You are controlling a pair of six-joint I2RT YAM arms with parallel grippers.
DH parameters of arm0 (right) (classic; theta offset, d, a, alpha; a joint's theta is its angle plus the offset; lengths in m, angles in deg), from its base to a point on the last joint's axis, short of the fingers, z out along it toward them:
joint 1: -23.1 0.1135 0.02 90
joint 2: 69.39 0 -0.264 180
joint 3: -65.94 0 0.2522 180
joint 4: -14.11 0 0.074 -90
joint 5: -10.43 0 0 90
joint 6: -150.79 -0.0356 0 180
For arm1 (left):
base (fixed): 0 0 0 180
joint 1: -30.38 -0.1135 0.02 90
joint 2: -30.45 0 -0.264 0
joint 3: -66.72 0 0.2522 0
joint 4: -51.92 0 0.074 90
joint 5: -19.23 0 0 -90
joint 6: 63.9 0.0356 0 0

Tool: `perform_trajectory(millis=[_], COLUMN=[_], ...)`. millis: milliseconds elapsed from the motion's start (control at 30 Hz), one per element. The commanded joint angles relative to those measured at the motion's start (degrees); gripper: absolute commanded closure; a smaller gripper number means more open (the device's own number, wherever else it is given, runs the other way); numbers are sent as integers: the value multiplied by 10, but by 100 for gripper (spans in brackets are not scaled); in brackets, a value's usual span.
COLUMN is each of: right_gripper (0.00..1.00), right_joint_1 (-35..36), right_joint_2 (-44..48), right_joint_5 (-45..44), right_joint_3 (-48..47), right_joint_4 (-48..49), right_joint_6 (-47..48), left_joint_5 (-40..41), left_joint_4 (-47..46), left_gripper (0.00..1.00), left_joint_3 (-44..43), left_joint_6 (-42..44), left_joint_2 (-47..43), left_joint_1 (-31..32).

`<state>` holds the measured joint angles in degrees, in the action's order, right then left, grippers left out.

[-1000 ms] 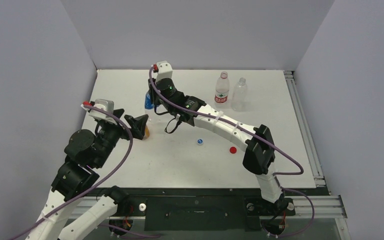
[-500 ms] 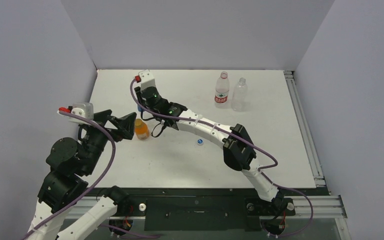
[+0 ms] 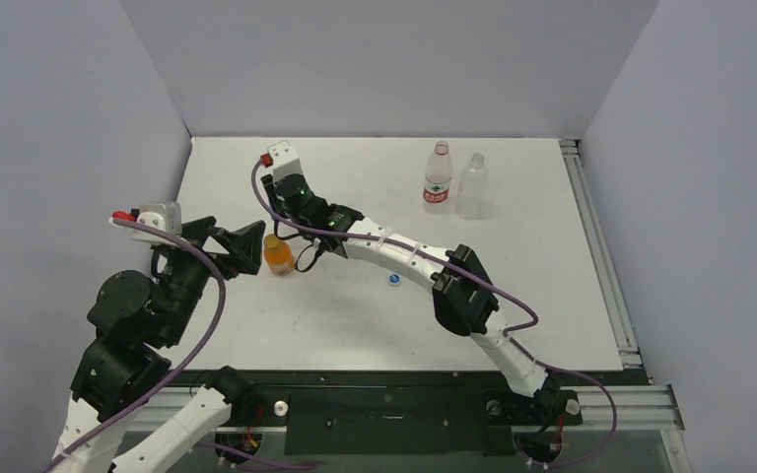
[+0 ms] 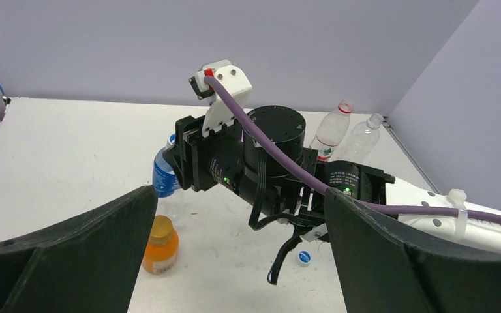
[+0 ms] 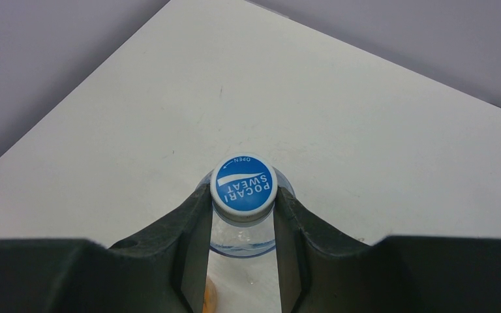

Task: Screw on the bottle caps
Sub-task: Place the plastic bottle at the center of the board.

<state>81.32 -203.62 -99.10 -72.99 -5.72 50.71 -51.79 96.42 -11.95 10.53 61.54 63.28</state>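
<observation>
My right gripper [image 5: 242,199] sat pinched on the blue-and-white cap [image 5: 243,184] atop its bottle [image 5: 241,240]; my left gripper [image 4: 238,195] gaped wide, orange bottle [image 4: 160,251] just ahead near one finger.

Right arm [image 3: 394,248] crowding orange bottle [image 3: 277,258]

Pale lavender walls [image 3: 384,59] (plain, evenly lit) enclose a white table [image 3: 355,325].

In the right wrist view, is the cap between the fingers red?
No, the cap gripped between the right arm's fingers is blue and white, and it sits on a clear bottle.
</observation>
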Motion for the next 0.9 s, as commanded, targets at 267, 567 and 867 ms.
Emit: perform_trajectory(millis=[267,567,867], right_gripper=[93,74,62], right_joint_1=[10,13,14], right_joint_2=[-6,-4,-2], right_joint_5=[-8,-14,-16], right_joint_3=[3,9,13], right_joint_4=[40,39,37], right_joint_6=[8,8,8], left_joint_5=[10,11,7], left_joint_4=[-3,-2,-3], left_gripper=[4,4,4], left_joint_3=[-15,-14,-11], left_joint_6=[10,12,10], left_joint_2=[4,1,2], left_joint_1=[-1,-1,-1])
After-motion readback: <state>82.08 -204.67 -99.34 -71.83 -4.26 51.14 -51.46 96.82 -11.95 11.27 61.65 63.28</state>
